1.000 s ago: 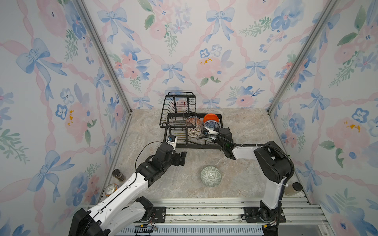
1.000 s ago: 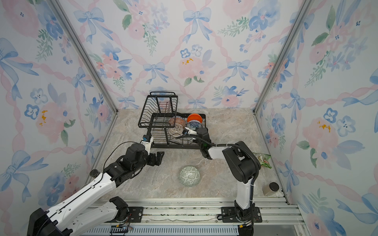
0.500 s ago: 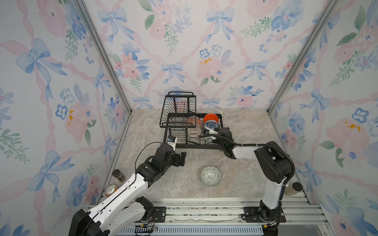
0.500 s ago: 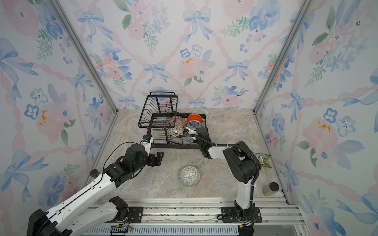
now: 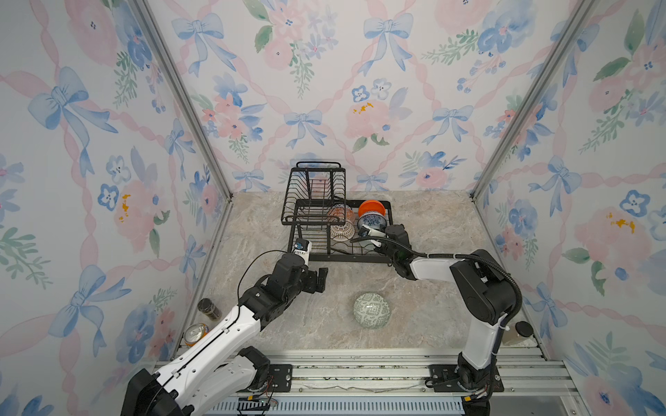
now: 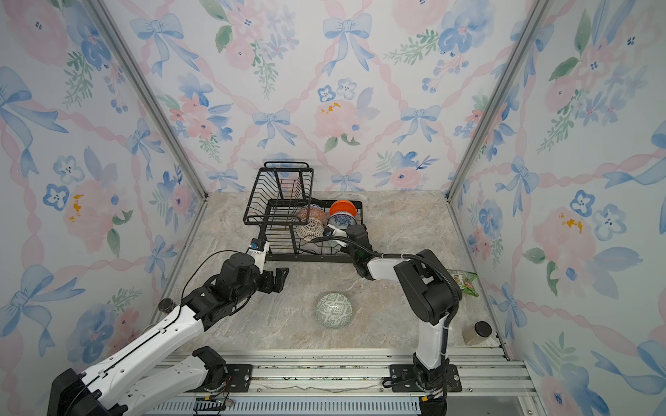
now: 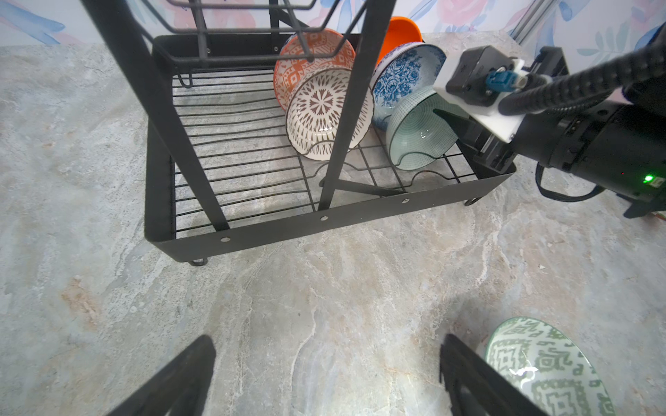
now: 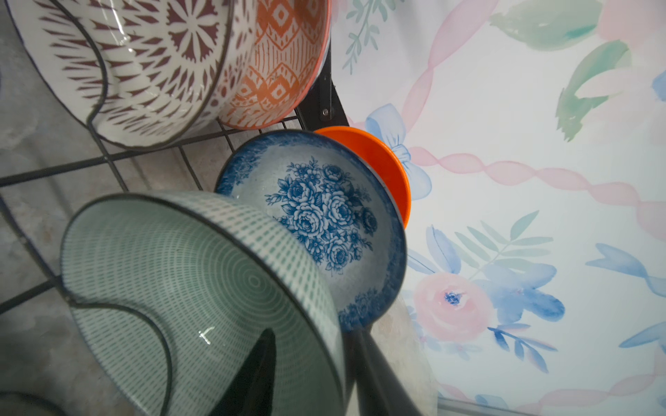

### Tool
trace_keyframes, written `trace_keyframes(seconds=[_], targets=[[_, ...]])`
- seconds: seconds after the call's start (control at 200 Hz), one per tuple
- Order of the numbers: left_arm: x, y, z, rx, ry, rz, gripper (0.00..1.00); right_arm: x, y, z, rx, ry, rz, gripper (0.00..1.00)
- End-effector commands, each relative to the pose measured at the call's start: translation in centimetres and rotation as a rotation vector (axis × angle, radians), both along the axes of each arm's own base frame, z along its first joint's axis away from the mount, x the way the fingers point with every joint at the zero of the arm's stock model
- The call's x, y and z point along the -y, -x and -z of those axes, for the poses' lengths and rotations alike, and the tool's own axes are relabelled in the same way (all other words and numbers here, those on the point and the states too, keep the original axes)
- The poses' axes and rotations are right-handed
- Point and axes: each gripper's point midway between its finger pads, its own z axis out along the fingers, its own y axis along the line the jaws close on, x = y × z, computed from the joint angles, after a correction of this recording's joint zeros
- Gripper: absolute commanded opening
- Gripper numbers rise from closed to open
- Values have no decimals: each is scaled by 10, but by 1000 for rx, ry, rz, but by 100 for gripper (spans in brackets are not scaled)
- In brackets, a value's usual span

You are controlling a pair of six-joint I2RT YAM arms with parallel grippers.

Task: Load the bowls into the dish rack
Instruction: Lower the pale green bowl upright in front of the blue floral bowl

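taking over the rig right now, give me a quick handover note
Grippers: left gripper open, empty, over the table in front of the dish rack. The right gripper has its jaws apart astride the mint bowl rim, one finger inside.
Done: five bowls in the lower tray: mint bowl, blue floral bowl, orange bowl, red-orange patterned bowl, brown lattice bowl.
Left: grey-green bowl on the table; probably clear the right arm first.
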Motion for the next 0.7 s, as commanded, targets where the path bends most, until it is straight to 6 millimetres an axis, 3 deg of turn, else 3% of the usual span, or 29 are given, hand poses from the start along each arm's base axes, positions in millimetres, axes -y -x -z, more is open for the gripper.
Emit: trace_keyframes(seconds=[0.0, 0.13, 0.26, 0.31, 0.495, 0.695], targets=[[0, 1, 1, 0, 0, 11, 98, 3, 0, -19, 22, -33, 19, 42], [0, 1, 2, -1, -1, 10, 98, 3, 1, -22, 22, -40, 21, 57], [0, 1, 2, -1, -1, 11, 98, 5, 1, -26, 35, -60, 31, 88], [-1, 0, 2, -1, -1, 10, 98, 6, 1, -28, 45, -69, 34, 94], [0, 0, 2, -3, 0, 13, 98, 8, 2, -35, 56, -98, 49, 100], [0, 0, 3, -6, -1, 14, 98, 10, 6, -40, 53, -113, 54, 97]])
